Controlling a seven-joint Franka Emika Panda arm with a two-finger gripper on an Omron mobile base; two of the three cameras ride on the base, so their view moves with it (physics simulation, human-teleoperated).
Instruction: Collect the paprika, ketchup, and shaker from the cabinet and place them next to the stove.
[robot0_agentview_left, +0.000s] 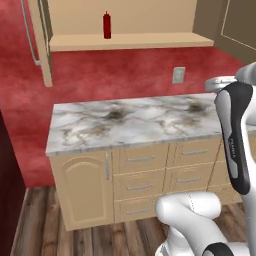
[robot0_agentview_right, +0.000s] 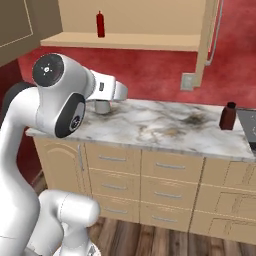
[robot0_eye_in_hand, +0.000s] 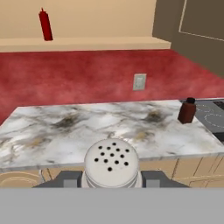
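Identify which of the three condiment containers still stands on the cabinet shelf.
The slim red ketchup squeeze bottle; the brown black-capped paprika jar sits on the counter, the pale perforated-top shaker in the hand.

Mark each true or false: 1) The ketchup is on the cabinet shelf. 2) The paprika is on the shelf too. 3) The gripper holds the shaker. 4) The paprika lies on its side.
1) True: the ketchup stands on the cabinet shelf.
2) False: the paprika is on the counter, beside the stove.
3) True: the gripper is shut on the shaker.
4) False: it stands upright.
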